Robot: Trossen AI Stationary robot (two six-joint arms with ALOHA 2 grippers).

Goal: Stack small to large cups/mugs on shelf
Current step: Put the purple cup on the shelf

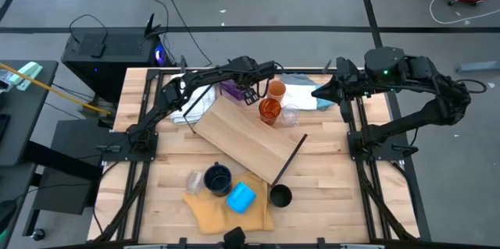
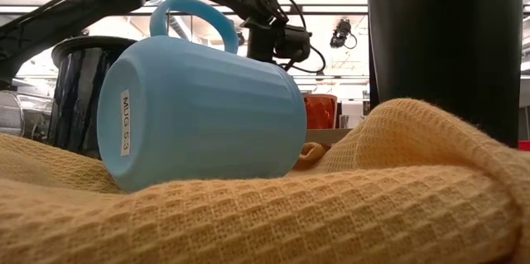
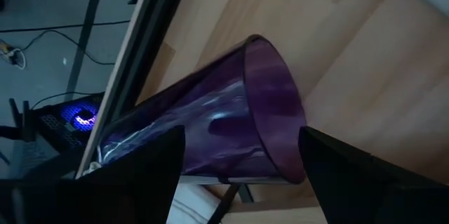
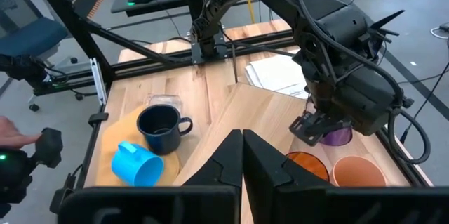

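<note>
Left gripper (image 1: 251,91): we see its fingers (image 3: 140,175) spread wide, one on each side of the purple tumbler (image 3: 231,122); we cannot tell whether the pads touch its wall.
Purple tumbler: between the left fingers, at the far edge of the shelf (image 1: 246,136); in the left wrist view it lies tilted, mouth pointing to the right.
Handling: we judge it light, stiff and smooth-walled, so slippery. Grip across the mid-body, where the taper is moderate, not at the thin rim.
Amber ribbed cup (image 1: 269,110): just beyond the left fingertips, on the shelf; its ribs should give better purchase.
Light orange cup (image 1: 276,89): near the amber ribbed cup, between the two grippers.
Right gripper (image 4: 243,140): fingers pressed together, holding nothing; it waits above the table's far right side.
</note>
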